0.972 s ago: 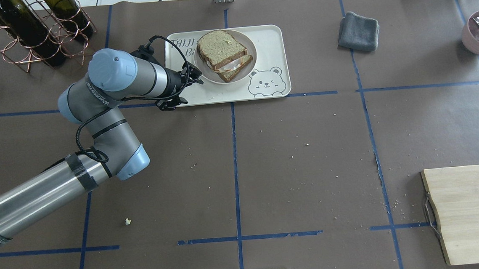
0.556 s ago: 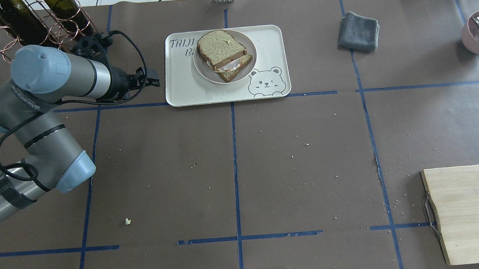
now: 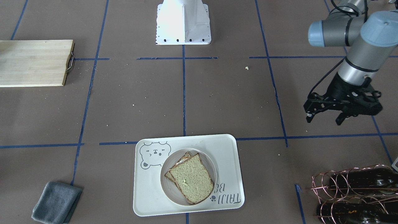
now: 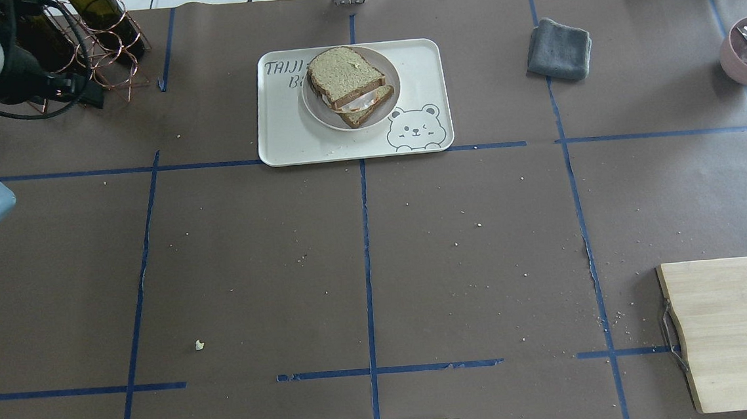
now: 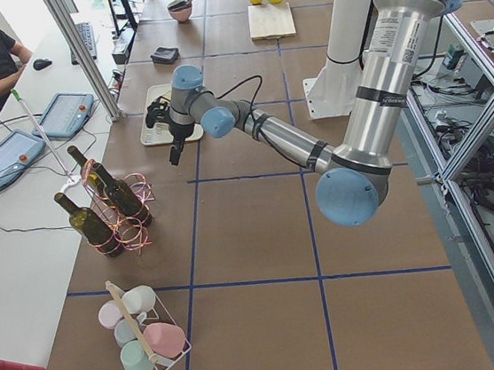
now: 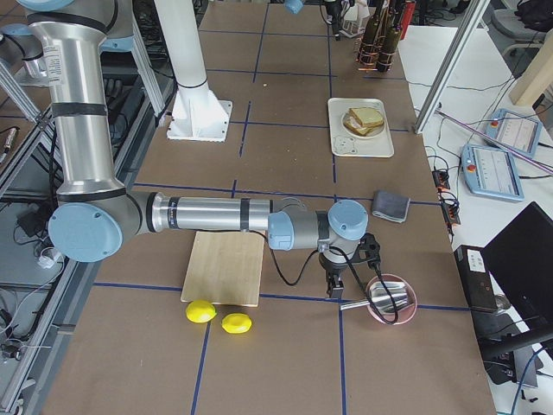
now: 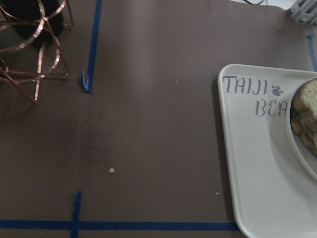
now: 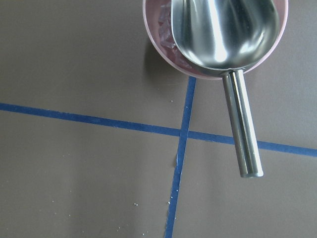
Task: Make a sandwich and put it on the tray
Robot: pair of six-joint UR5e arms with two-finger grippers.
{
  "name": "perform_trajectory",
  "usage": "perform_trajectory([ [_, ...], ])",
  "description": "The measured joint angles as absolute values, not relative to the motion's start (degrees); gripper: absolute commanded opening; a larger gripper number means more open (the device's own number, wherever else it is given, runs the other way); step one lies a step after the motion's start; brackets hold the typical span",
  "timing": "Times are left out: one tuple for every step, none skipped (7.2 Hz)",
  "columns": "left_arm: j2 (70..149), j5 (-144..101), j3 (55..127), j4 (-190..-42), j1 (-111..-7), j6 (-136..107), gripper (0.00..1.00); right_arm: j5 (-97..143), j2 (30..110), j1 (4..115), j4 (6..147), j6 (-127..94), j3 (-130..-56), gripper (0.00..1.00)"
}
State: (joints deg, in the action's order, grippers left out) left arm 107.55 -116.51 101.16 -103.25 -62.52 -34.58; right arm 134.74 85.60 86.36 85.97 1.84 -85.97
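Note:
The sandwich is two slices of grainy bread with a pale pinkish filling showing between them. It lies on a round off-white plate that stands on the cream bear tray. It also shows in the front view and on the tray there. My left gripper is open and empty, hanging above the table well off to the tray's side, near the wine rack. The left wrist view shows the tray's corner. My right gripper is far away by the pink bowl; it is open.
A copper rack with wine bottles stands at the far left corner. A grey cloth lies right of the tray. A pink bowl with a metal scoop is at the far right. A wooden cutting board is at the near right.
My left arm has drawn back from the tray's edge to the left, toward the wine rack. The sandwich, plate and tray have not moved.

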Motion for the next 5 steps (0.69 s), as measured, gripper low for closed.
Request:
perform_trajectory([
  [105.68,-119.0,101.18,-100.04,-66.93,-25.17,1.0,134.76,85.65,86.49,86.01,1.83,-85.94,1.0],
  [103.03,-122.8,100.84,-97.98,-71.83,-16.45,1.0,134.79,85.7,86.67,86.05,1.79,-85.87,1.0],
  [99.51,-127.62,99.87,-97.11,-77.14,-7.97,1.0,134.83,85.74,86.85,86.1,1.77,-85.76,1.0],
  [96.3,-130.87,98.82,-96.96,-81.1,-1.96,1.0,135.15,85.84,87.06,86.12,1.76,-85.64,1.0],
  [93.87,-132.26,98.15,-97.1,-83.21,1.05,1.0,136.45,85.97,87.71,86.15,1.74,-85.68,1.0],
])
